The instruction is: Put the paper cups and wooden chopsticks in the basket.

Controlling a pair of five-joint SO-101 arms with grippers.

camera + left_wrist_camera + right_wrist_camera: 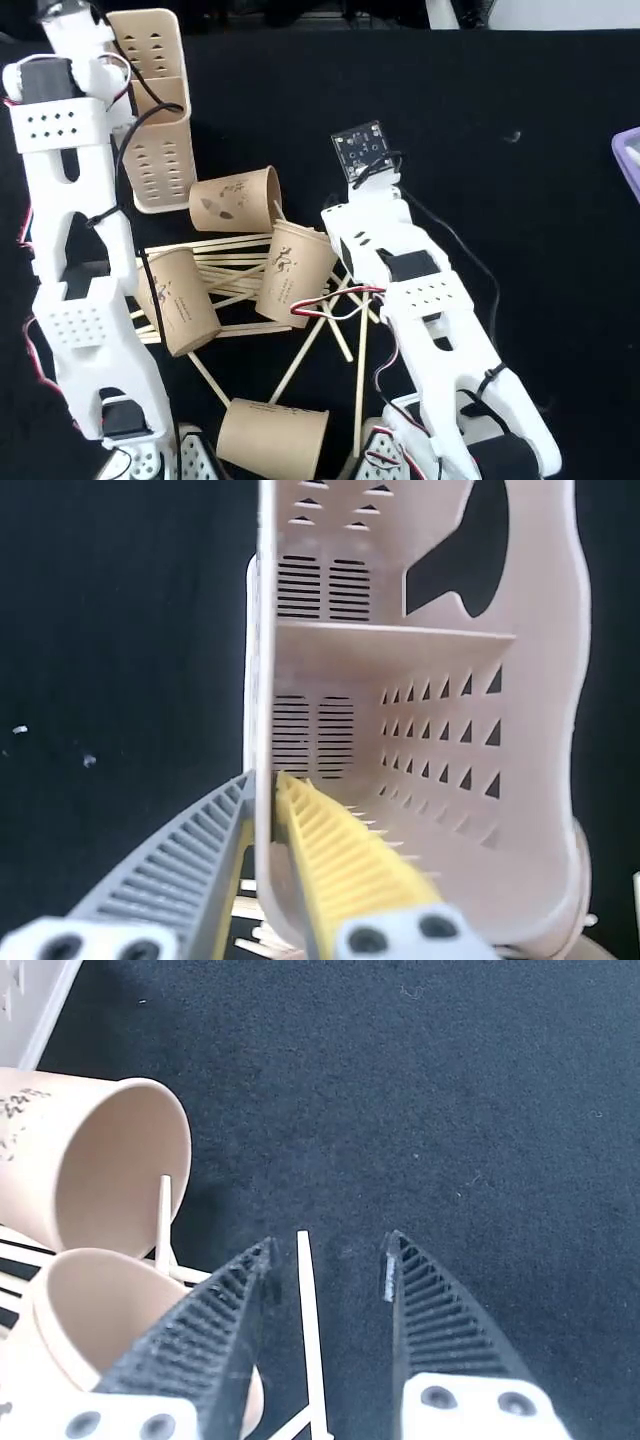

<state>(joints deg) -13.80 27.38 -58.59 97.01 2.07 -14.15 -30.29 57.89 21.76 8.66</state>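
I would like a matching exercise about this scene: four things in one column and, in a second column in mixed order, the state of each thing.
Column 1
1. left gripper
2. right gripper
3. basket
4. paper cup farthest from the basket

Column 2
A. part open, with nothing between its fingers
B. brown, lying on its side
C. shut on a perforated wall
D. beige, with a divider inside

Pairs: 1-C, 2-A, 3-D, 4-B

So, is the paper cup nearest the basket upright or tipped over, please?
Tipped over: the paper cup lies on its side by the basket, its open mouth facing sideways.
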